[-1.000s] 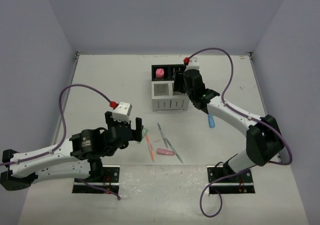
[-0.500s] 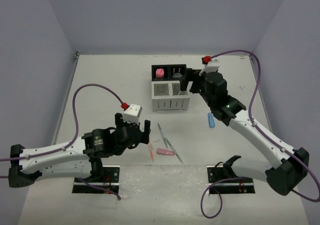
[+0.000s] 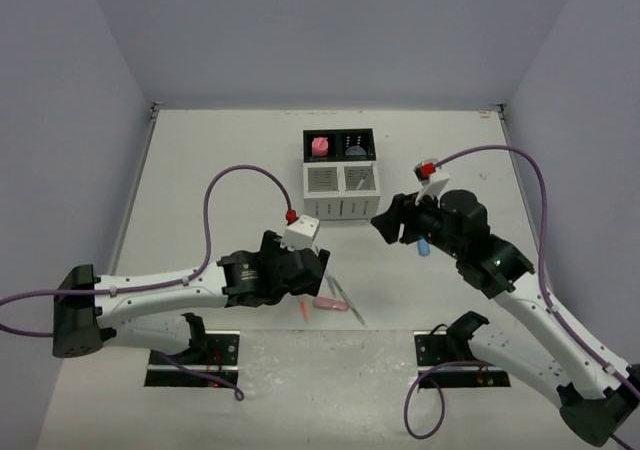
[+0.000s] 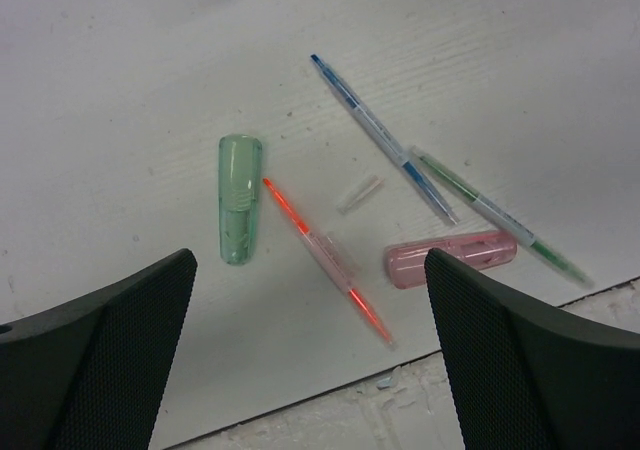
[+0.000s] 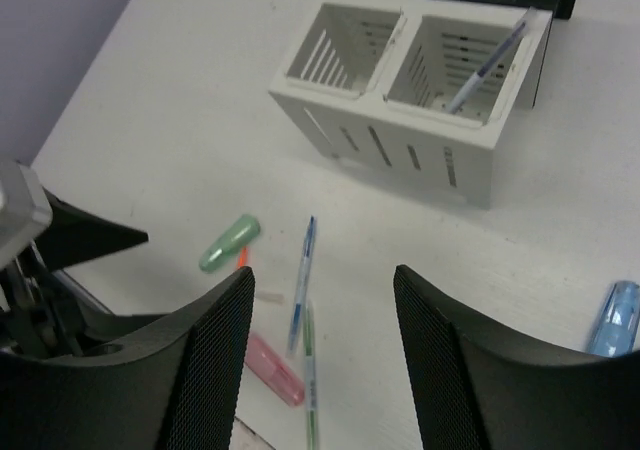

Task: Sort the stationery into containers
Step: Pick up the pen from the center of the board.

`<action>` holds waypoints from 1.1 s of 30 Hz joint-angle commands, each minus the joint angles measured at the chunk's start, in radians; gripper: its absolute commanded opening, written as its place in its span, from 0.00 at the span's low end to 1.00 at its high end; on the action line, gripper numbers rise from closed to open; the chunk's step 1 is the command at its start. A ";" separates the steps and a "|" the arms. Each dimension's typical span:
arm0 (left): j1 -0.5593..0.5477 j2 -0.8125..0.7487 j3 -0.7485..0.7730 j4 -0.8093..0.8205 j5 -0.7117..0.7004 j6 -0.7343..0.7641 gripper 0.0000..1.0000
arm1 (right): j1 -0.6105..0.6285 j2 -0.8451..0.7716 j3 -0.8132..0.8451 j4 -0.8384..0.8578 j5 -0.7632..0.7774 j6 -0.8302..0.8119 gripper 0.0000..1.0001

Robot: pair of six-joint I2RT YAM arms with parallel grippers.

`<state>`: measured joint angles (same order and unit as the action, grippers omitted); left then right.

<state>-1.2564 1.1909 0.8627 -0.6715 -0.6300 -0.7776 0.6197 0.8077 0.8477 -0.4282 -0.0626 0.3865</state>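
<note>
White tabletop (image 3: 200, 180), matt and lightly scuffed, boxed in on three sides by pale lilac walls (image 3: 320, 30).

Nearest, hanging over the loose cluster: left gripper (image 3: 318, 262), jaws spread wide, nothing between them.

Below it, counted:
- one green marker (image 4: 240, 213)
- one orange pen (image 4: 325, 258) just beside the green marker
- one pink marker (image 4: 450, 258)
- two thin pens, blue pen (image 4: 380, 135) and green pen (image 4: 500, 215), lying close and roughly parallel
- one small clear cap (image 4: 358, 194) between orange pen and blue pen

All lying flat near the table's front edge.

Further out, to the right: right gripper (image 3: 390, 222), jaws parted, gripping nothing, hanging above the table between cluster and containers. Just beside it, one blue marker (image 5: 612, 320), flat and well apart from the cluster.

Farthest: one organizer (image 3: 340, 210) of four compartments.
- Two white slotted bins (image 5: 400, 140) in front, with one standing pen (image 5: 485, 62) leaning in the right one.
- Two black bins (image 3: 338, 134) behind, with one pink eraser (image 3: 319, 147) in the left and one round grey puck (image 3: 355, 150) in the right.
</note>
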 commanded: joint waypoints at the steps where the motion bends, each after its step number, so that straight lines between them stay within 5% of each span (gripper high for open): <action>1: 0.067 -0.050 0.084 -0.089 -0.103 -0.145 0.99 | 0.110 0.125 -0.029 -0.119 0.027 0.063 0.56; 9: 0.146 -0.205 0.139 -0.149 -0.098 0.005 1.00 | 0.336 0.427 0.066 -0.118 0.164 0.177 0.53; 16: 0.147 -0.315 0.115 -0.168 -0.029 0.164 1.00 | 0.380 0.747 0.210 -0.099 0.201 0.202 0.47; 33: 0.146 -0.427 -0.010 -0.064 -0.035 0.186 1.00 | 0.400 0.998 0.385 -0.142 0.244 0.203 0.33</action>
<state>-1.1110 0.7930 0.8568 -0.7839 -0.6579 -0.6295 1.0117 1.7549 1.1863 -0.5472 0.1276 0.5691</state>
